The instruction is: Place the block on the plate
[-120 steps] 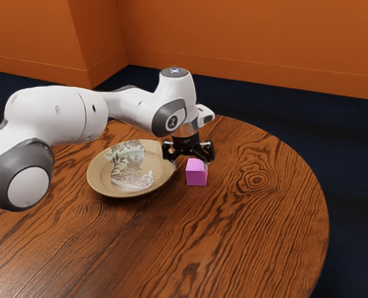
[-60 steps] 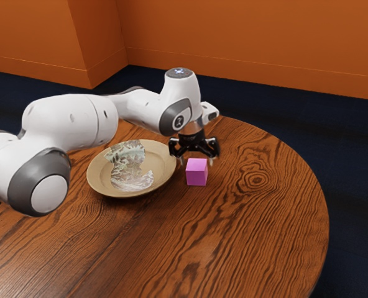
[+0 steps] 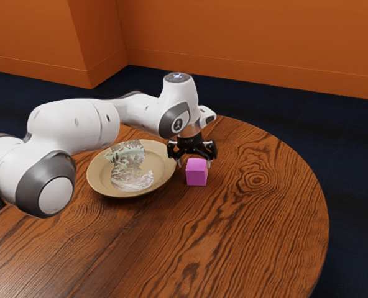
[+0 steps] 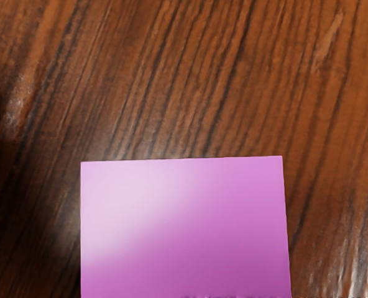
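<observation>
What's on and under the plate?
On the plate: a pale leafy pattern, no block. The pink block sits on the table beside it. Under: can't tell, the plate covers that patch of wood.

You are getting no readable text, number or brand here. In the exterior view, the arm's white end link (image 3: 182, 95) is carrying two small marks, both too small for you to be reading: a pale, bluish mark (image 3: 178, 76) is sitting on its grey top cap, and a dark emblem (image 3: 178, 125) is standing out on its lower side cap.
</observation>
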